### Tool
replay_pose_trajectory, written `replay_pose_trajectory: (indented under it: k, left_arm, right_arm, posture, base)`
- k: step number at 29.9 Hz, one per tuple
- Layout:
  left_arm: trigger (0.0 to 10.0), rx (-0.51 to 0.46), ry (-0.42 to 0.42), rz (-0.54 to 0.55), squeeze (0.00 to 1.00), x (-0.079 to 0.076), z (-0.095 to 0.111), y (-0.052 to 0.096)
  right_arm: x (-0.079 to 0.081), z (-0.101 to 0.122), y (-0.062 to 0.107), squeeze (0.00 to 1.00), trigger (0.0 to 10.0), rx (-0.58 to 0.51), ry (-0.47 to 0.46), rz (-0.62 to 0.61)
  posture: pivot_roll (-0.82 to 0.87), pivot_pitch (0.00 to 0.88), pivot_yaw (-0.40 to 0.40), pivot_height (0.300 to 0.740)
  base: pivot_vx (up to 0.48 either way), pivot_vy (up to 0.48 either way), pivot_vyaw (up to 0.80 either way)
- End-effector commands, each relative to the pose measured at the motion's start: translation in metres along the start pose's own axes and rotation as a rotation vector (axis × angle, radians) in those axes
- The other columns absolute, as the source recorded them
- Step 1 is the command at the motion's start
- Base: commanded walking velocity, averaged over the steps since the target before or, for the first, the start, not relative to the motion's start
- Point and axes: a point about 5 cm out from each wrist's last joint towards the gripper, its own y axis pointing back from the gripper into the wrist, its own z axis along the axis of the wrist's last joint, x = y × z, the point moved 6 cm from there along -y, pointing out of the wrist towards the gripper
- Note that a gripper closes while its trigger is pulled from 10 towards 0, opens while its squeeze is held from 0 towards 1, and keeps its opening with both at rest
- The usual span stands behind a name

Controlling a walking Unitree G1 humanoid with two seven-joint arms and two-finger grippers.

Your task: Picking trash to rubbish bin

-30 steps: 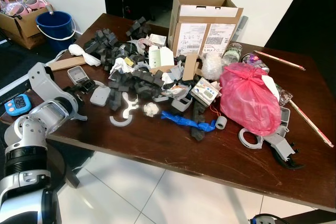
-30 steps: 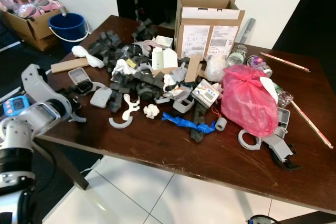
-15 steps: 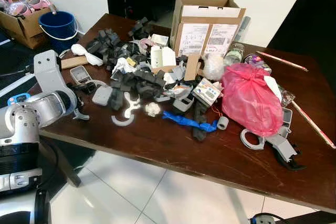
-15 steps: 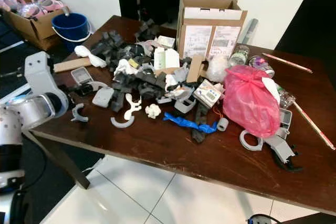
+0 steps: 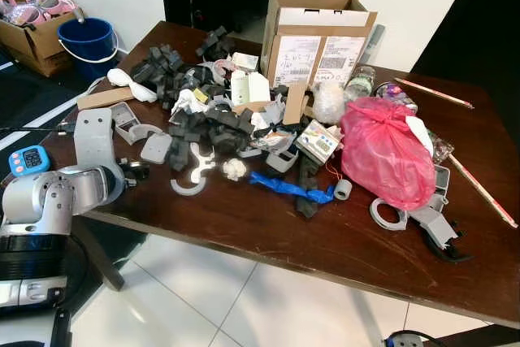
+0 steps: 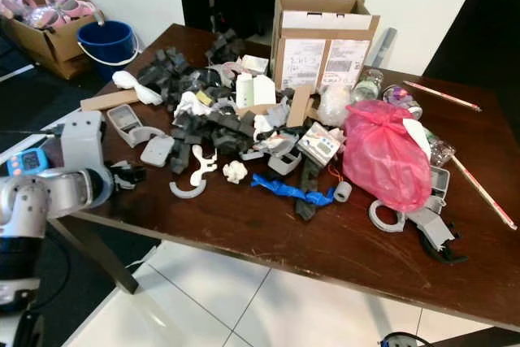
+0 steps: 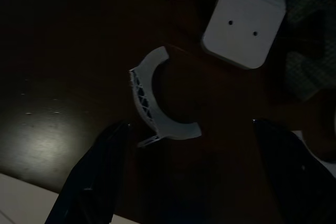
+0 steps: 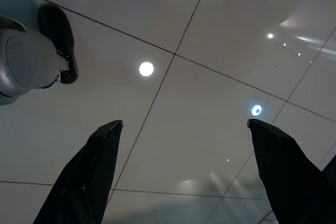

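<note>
Head views: we see a dark brown wooden table heaped w/ trash: grey foam blocks, a knotted pink plastic bag, a brown cardboard box. Our left gripper sits at the table's near-left edge.

Left wrist view: its fingers stand wide apart over a white curved plastic piece, beside a light grey rectangular plastic cover.

Right wrist view: right gripper spread apart, above a white tiled floor.
</note>
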Motion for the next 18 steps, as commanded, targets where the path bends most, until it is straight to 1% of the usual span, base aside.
replay_pose_trajectory:
  k: [1,2,6,7,10,12,14,18]
  left_arm:
    - [10.0,0.005,-0.056,0.048,0.0,0.009,0.0,0.004]
    - [10.0,-0.011,-0.064,0.072,0.0,0.013,0.004,0.005]
    - [10.0,-0.013,-0.081,0.093,0.0,0.017,0.005,0.006]
    - [10.0,-0.005,-0.087,0.117,0.0,0.023,0.003,0.006]
    - [10.0,0.004,-0.083,0.148,0.0,0.033,-0.002,0.004]
    - [10.0,0.004,-0.1,0.188,0.0,0.041,-0.003,0.003]
    - [10.0,0.0,-0.103,0.204,0.0,0.046,-0.003,0.002]
    - [10.0,-0.033,-0.081,0.196,0.0,0.047,0.001,-0.003]
  right_arm:
    - [-0.007,-0.008,0.0,0.0,10.0,0.016,0.009,-0.016]
    - [-0.007,-0.008,0.0,0.0,10.0,0.016,0.012,-0.017]
    - [-0.008,-0.008,0.0,0.0,10.0,0.017,0.014,-0.018]
    - [-0.008,-0.009,0.0,0.0,10.0,0.018,0.016,-0.017]
    - [-0.007,-0.009,0.0,0.0,10.0,0.019,0.016,-0.017]
    - [-0.007,-0.01,0.0,0.0,10.0,0.02,0.016,-0.017]
    - [-0.007,-0.011,0.0,0.0,10.0,0.022,0.016,-0.017]
    - [-0.007,-0.013,0.0,0.0,10.0,0.024,0.015,-0.017]
  posture:
    - [0.11,0.095,-0.059,0.74]
    - [0.11,0.095,-0.059,0.74]
    - [0.11,0.099,-0.061,0.74]
    - [0.11,0.103,-0.061,0.74]
    - [0.11,0.103,-0.061,0.74]
    - [0.11,0.103,-0.061,0.74]
    - [0.11,0.108,-0.06,0.74]
    - [0.1,0.11,-0.06,0.74]
  base:
    - [0.0,0.0,0.0]
    - [0.0,0.0,0.0]
    - [0.0,0.0,0.0]
    - [0.0,0.0,0.0]
    - [0.0,0.0,0.0]
    - [0.0,0.0,0.0]
    - [0.0,0.0,0.0]
    - [0.0,0.0,0.0]
